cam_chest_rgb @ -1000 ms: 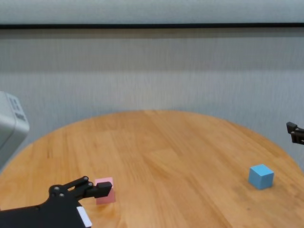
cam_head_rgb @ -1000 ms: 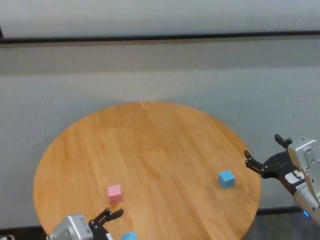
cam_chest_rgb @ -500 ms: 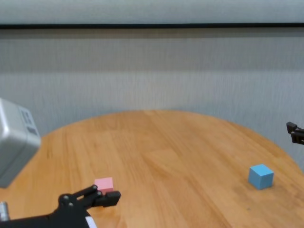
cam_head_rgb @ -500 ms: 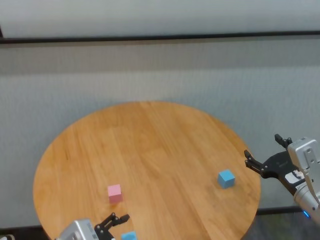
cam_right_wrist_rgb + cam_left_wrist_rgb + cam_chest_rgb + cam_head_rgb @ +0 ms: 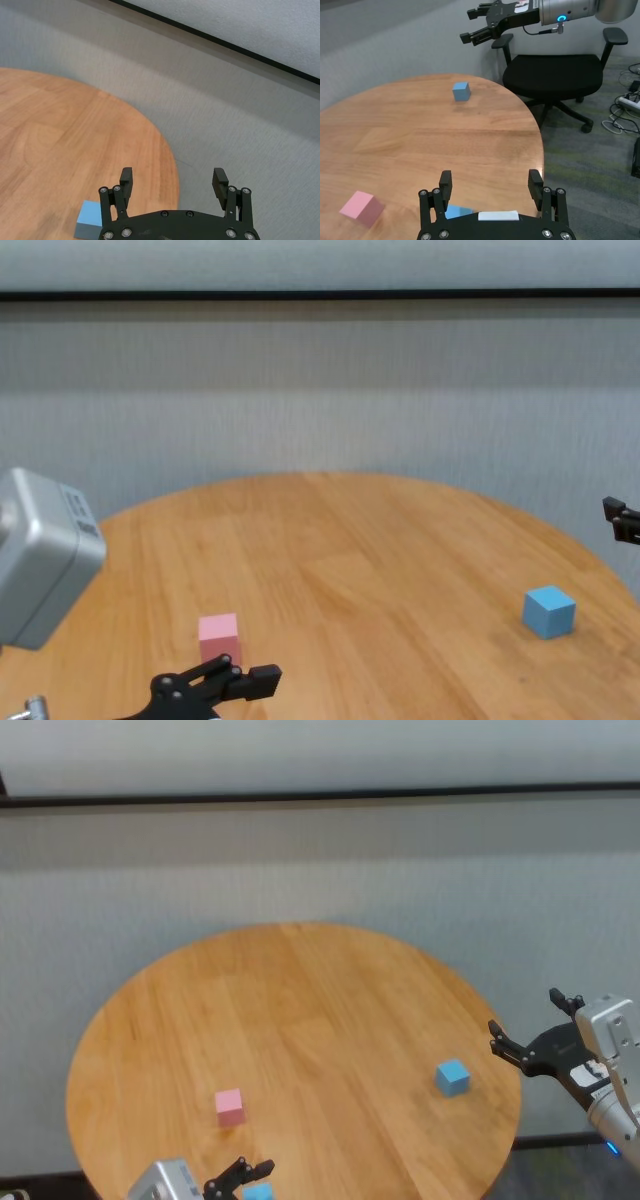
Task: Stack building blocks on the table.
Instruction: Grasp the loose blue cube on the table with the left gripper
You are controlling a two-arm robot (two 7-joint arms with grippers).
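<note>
A pink block (image 5: 229,1106) sits on the near left of the round wooden table (image 5: 300,1010). One light blue block (image 5: 452,1076) sits near the table's right edge. The other light blue block (image 5: 258,1192) is at the near edge, partly hidden under my left gripper (image 5: 252,1170). That gripper is open and empty, hovering just over this block, which shows between its fingers in the left wrist view (image 5: 457,212). My right gripper (image 5: 523,1012) is open and empty, held off the table's right edge beside the right blue block.
A grey wall rises behind the table. In the left wrist view a black office chair (image 5: 555,75) stands on the floor beyond the table's right edge, with cables on the floor farther off.
My left gripper has drawn back toward the near edge and shifted right, away from the pink block and over the near blue block. The right arm and the blocks have not moved.
</note>
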